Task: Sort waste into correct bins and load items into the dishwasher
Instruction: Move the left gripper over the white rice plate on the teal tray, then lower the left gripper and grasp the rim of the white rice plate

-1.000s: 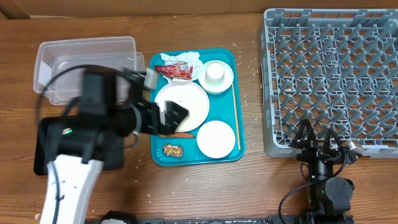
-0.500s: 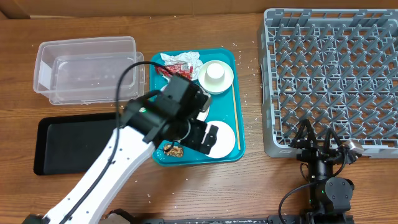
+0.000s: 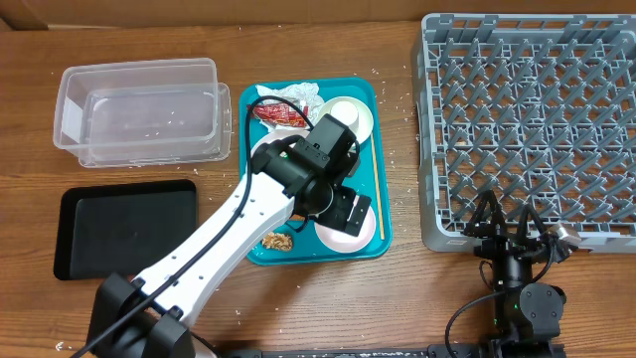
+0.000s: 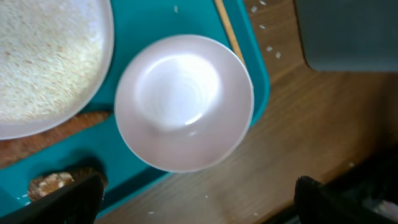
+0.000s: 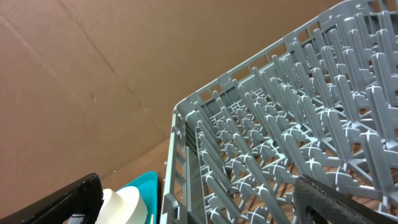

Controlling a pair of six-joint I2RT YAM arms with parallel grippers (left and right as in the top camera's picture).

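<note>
1. Overhead: my left gripper [image 3: 345,211] hangs over the small bowl [image 3: 348,242] in the teal tray's [image 3: 366,88] corner nearest my base and the rack [image 3: 527,119]. The clear tub [image 3: 139,109] and black tray [image 3: 124,229] lie on the bench [image 3: 417,298] to the teal tray's left, and the rack lies to its right. My right gripper [image 3: 510,221] sits well right of the tray, at the rack's front edge.

2. Left wrist: the left gripper [image 4: 198,186] is spread wide and holds nothing, with its fingers at the frame's lower corners. The small bowl [image 4: 184,99] is centred between them. I cannot tell whether it is upright or upside down. The plate [image 4: 93,93] with rice [image 4: 43,56] touches or nearly touches the bowl on the side toward the tray's middle. The carrot stick [image 4: 56,127] and brown chunk [image 4: 53,182] lie near that side too. I judge the bowl too wide to straddle comfortably. It seems better to come straight down and pinch its rim on the side facing the tray's right lip. That keeps clear of the carrot stick and avoids nudging the plate and spilling rice.

3. Right wrist: the right gripper [image 5: 199,205] is spread wide as well, with nothing between its fingers. The rack [image 5: 280,143] fills the right half of the view, and the tray's edge [image 5: 142,185] and the cup [image 5: 121,202] show at lower left. The bowl should go on edge between the pegs, lowered slowly.
</note>
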